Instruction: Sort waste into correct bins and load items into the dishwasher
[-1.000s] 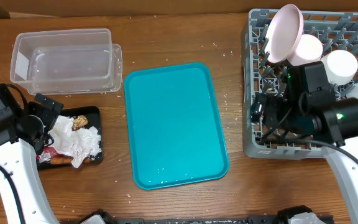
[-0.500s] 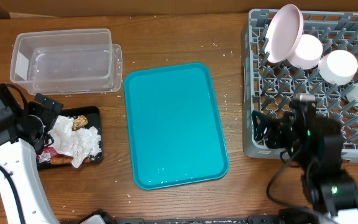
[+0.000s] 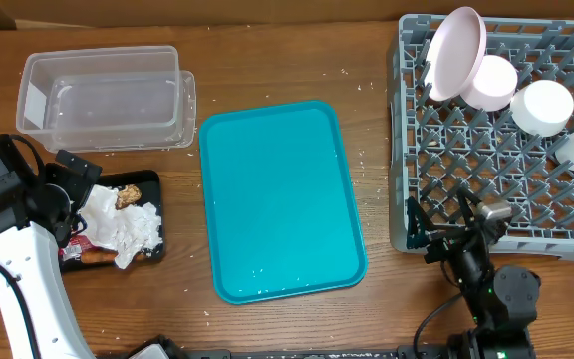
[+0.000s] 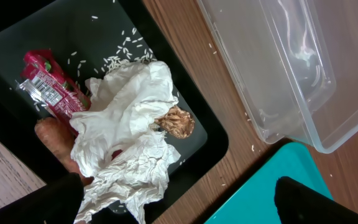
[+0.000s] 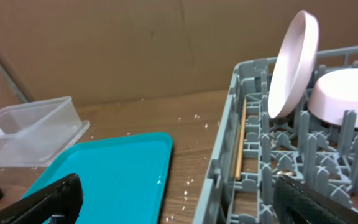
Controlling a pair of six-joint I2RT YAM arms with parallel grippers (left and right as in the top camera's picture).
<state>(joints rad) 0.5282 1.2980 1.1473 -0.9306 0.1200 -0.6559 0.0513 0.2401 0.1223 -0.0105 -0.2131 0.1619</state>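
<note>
Napkins (image 4: 129,124) lie binned in the black tray (image 4: 79,37), the plate (image 5: 294,62) stands pegged upright in the rack (image 5: 219,168) to drain — left tool (image 4: 179,202) and right tool (image 5: 179,199) gape wide, empty.

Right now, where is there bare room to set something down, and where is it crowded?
The teal tray is bare throughout, between the clear container and the dish rack. The rack's middle rows are free; its far rows hold a pink plate and cups. The black tray is packed with napkins and wrapper.
</note>
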